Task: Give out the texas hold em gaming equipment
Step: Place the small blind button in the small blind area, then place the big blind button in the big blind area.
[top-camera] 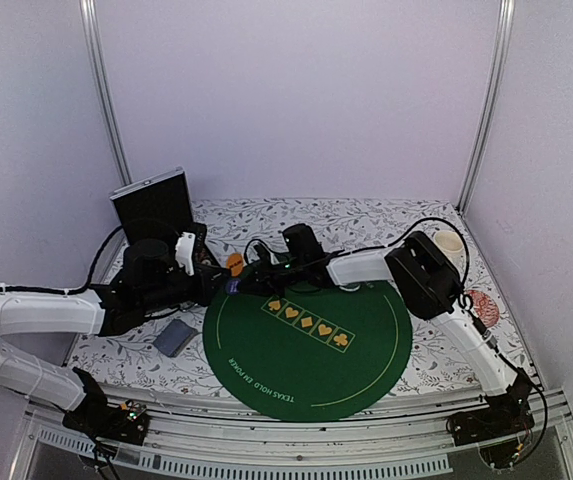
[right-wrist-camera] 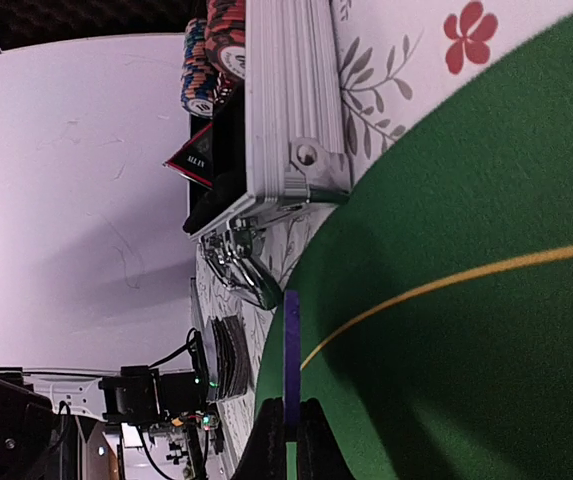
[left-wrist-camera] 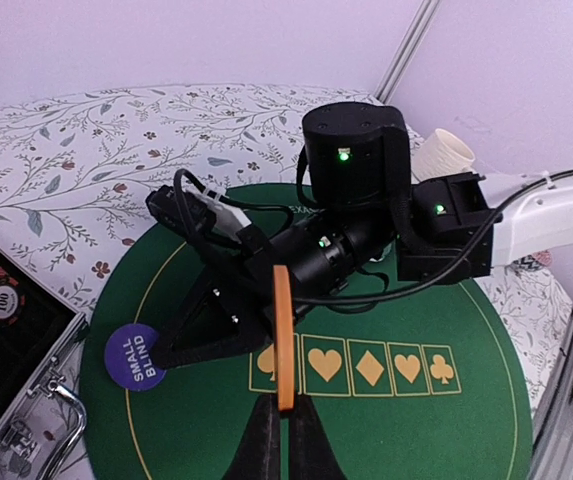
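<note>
Equipment, Texas hold 'em, part set, laid out on a floral-print counter (top-camera: 366,215)

- Orange disc (left-wrist-camera: 284,335), count one. Round, thin, orange, seen edge-on. Clamped upright between the left jaws, high over the mat (top-camera: 366,350), near its far-left rim. Clear of the felt.
- Purple disc (left-wrist-camera: 134,357), count one. Round, with white lettering SMALL BLIND on its face. Clamped by its rim between the right jaws at the mat's left edge, near the orange disc but apart from it.
- Cards (top-camera: 176,337), one short stack with grey-blue backs. Flat on the counter just off the mat's left side, held by nothing.
- Poker chips (right-wrist-camera: 201,70), stored in the case (right-wrist-camera: 286,110). Two columns show in the right wrist view, one mostly blue and white, one red and white. The full number is hidden.
- Mat, count one. Round and green, with a thin yellow ring and five boxed suit symbols in a row.
- Case, count one. Ribbed aluminium, lid raised, at the counter's rear left.
- White mug (left-wrist-camera: 444,155), count one, off the mat at the rear right
</note>
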### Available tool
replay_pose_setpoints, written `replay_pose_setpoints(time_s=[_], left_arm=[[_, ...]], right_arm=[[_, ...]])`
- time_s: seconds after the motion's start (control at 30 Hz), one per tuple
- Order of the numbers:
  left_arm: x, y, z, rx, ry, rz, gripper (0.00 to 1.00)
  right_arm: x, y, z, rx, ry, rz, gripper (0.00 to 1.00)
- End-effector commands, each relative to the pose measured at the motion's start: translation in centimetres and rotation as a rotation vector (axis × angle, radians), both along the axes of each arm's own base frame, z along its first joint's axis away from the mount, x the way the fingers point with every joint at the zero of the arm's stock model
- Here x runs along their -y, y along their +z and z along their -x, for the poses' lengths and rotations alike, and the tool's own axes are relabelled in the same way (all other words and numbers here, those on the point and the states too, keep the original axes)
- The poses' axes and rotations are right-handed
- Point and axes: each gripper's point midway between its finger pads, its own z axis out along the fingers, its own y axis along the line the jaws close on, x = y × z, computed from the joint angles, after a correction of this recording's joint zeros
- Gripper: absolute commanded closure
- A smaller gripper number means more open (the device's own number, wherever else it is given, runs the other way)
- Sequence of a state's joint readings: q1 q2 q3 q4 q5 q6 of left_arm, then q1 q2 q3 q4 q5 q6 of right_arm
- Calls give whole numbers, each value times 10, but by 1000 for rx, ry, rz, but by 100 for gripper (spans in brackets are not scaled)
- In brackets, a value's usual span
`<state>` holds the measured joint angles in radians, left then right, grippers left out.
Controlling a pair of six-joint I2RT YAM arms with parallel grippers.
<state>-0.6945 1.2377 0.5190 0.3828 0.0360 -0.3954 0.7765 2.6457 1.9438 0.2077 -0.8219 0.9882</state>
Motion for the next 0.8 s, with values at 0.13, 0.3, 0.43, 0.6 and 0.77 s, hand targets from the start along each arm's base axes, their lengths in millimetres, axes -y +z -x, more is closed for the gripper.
replay_pose_setpoints(time_s=[0.13, 0.3, 0.43, 0.6, 0.77], left_arm=[[-7, 4, -5, 20, 15, -18, 100], [-2, 7, -4, 8, -9, -19, 100], [0, 17, 0, 0, -35, -22, 100], [19, 31, 22, -120, -183, -3, 100], [48, 13, 101, -520, -507, 142, 100]], right_arm=[[12, -2, -8, -54, -64, 8, 89], [21, 27, -6, -5, -83, 3, 57], [37, 72, -14, 123, -131, 11, 41], [82, 165, -18, 380, -210, 51, 37], [150, 205, 1, 622, -279, 221, 33]])
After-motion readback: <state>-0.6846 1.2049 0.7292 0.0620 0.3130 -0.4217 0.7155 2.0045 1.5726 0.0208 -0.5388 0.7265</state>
